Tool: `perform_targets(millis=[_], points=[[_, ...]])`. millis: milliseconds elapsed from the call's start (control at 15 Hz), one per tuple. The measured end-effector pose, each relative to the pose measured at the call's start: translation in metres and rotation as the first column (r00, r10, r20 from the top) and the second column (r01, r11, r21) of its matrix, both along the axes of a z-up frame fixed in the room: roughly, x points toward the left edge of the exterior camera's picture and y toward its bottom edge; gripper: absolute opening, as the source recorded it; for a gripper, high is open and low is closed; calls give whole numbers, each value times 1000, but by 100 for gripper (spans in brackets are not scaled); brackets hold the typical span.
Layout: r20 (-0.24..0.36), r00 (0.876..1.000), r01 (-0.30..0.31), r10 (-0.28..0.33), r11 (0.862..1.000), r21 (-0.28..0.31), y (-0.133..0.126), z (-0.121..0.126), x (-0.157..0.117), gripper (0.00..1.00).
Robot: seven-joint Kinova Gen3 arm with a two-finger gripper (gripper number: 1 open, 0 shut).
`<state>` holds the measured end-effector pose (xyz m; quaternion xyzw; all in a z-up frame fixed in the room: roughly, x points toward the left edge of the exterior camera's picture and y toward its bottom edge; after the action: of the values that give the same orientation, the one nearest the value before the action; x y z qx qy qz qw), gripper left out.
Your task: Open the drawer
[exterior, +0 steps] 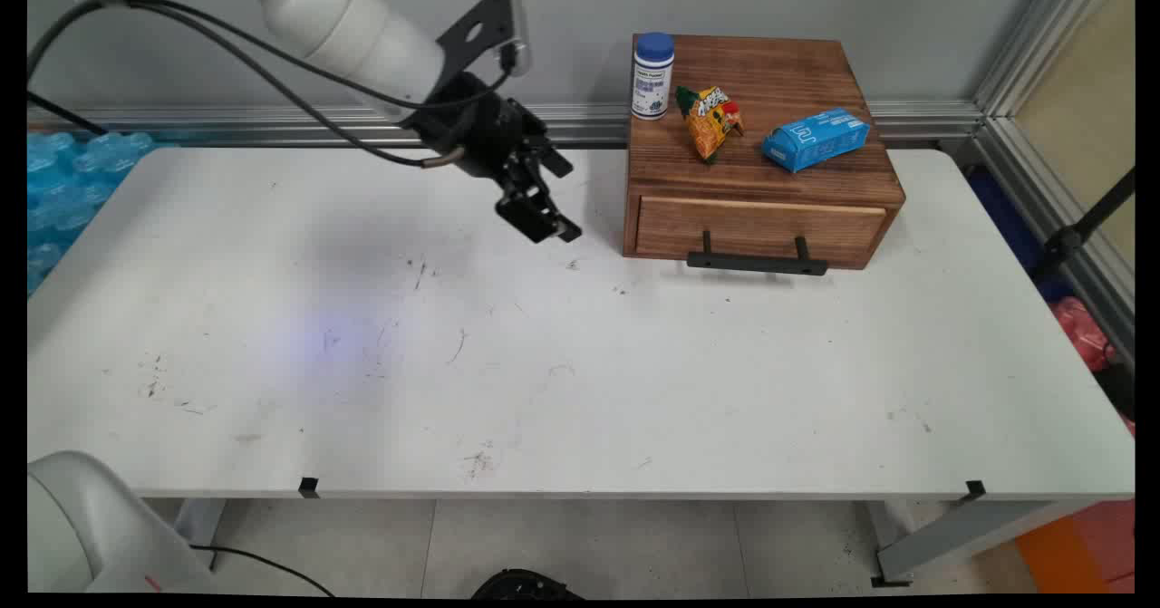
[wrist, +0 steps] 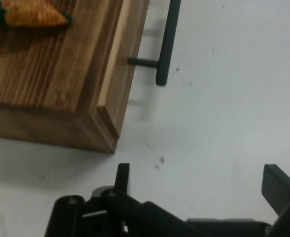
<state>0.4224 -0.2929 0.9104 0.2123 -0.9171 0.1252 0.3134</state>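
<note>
Item: black two-finger pincer (exterior: 544, 218) on a white arm, hung above the white counter (exterior: 580, 363), just left of a wooden drawer box (exterior: 761, 200); its fingers (wrist: 122, 178) stood wide apart with only bare counter between them, holding nothing and touching nothing. Item: wooden drawer box, dark-stained, set at the far side of the counter toward the right, against the wall; its single drawer front (exterior: 759, 227) was paler, sat flush with the box and carried a black bar handle (exterior: 757, 262) on two posts. In the hand view the box's near corner lay just beyond the fingers, with one end of the handle (wrist: 167, 42) projecting over the counter. Item: white bottle with blue cap (exterior: 652, 75), upright on the box's top at its back left corner. Item: orange snack packet (exterior: 710, 120), green at one end, lying on the box's top near the bottle, just right of it. Item: blue packet (exterior: 816, 139), lying at a slant on the top, right of the snack packet and apart from it. Counter surface: scuffed, with dark marks. Black cables (exterior: 227, 64) hung along the arm
</note>
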Motion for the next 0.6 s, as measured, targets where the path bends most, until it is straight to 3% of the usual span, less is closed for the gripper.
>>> perform_targets(millis=[600], points=[[8,1000,26,-26,999,-31,-27,-7,-61,100]])
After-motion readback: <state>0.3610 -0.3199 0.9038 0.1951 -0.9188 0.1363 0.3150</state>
